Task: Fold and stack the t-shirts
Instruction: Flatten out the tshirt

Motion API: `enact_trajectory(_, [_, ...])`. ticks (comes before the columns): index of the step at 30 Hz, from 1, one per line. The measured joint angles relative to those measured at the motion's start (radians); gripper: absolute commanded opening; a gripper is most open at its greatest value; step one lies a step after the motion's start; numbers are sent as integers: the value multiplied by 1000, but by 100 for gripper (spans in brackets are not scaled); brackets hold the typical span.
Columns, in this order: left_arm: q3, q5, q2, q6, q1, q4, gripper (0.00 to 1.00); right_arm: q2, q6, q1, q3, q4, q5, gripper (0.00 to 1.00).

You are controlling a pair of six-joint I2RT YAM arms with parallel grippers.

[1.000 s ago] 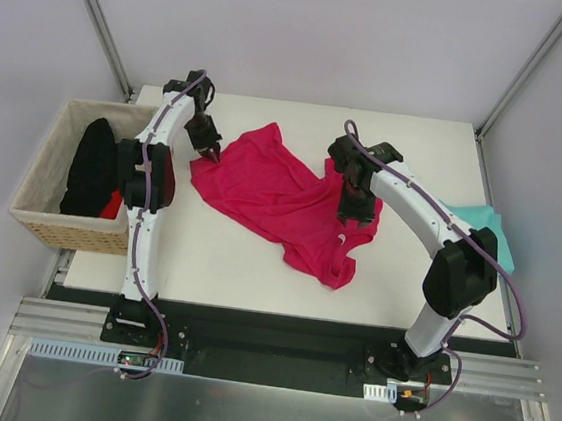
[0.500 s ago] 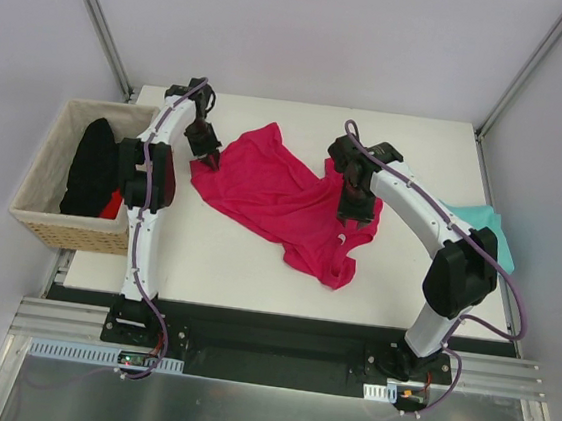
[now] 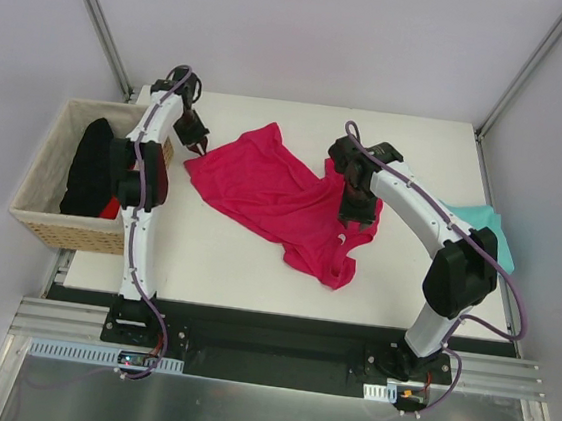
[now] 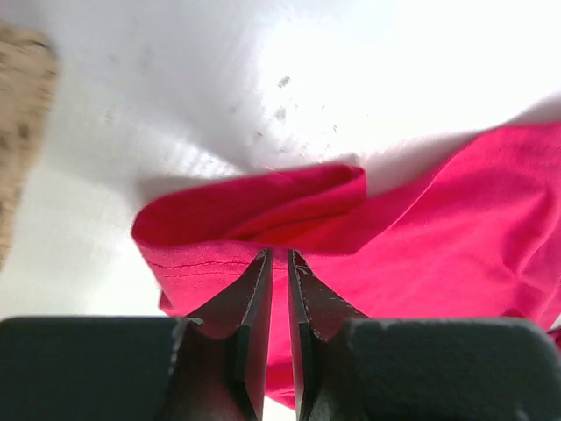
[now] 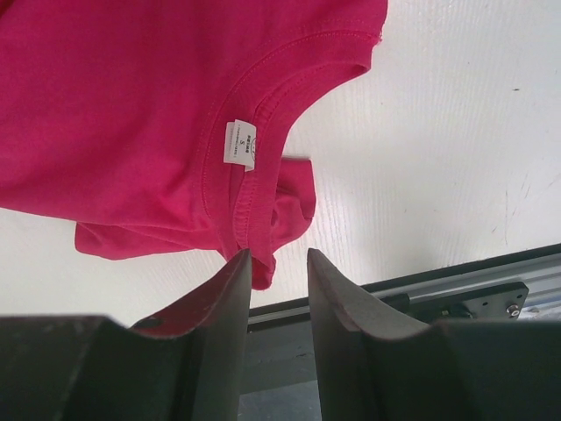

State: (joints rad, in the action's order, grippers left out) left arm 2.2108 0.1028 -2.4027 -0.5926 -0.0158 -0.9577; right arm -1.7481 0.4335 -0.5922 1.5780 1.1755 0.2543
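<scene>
The crimson-pink t-shirt (image 3: 278, 195) lies crumpled and partly spread across the middle of the table. Its white neck label (image 5: 238, 143) shows near the collar. My left gripper (image 3: 197, 147) is at the shirt's far-left corner, shut on a fold of the pink cloth (image 4: 254, 224), as the left wrist view (image 4: 280, 256) shows. My right gripper (image 3: 355, 214) hovers over the shirt's right side by the collar. Its jaws stand apart and hold nothing, as the right wrist view (image 5: 279, 256) shows. The teal t-shirt (image 3: 488, 230) lies at the table's right edge, partly hidden behind the right arm.
A woven wicker basket (image 3: 43, 214) stands off the table's left side, holding dark clothing (image 3: 92, 166) and something red. The black rail (image 5: 456, 294) runs along the table's near edge. Bare white tabletop (image 3: 429, 146) lies at the back right.
My left gripper has moved left and towards the far-left corner, pulling the shirt's corner out with it. The right arm has not moved.
</scene>
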Motion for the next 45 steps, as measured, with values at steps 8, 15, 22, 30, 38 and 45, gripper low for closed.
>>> enact_trajectory(8, [-47, -30, 65, -11, 46, 44, 11, 0, 0, 0, 0, 4, 1, 35])
enact_trajectory(15, [-84, -2, 109, -22, 50, 60, 11, 0, -4, 0, -1, 2, 0, 36])
enact_trajectory(22, [-143, 27, 157, -16, 47, 63, 11, 16, -6, 0, -113, -69, -19, 39])
enact_trajectory(30, [-196, 54, 265, 11, 39, 63, 11, 21, -4, -61, -236, -126, -46, 52])
enact_trajectory(38, [-262, 71, 348, 35, 28, 62, 11, 58, 58, -209, -323, -177, -50, 52])
enact_trajectory(45, [-343, 71, 398, 62, 27, 59, 11, 131, 166, -298, -433, -193, -42, 47])
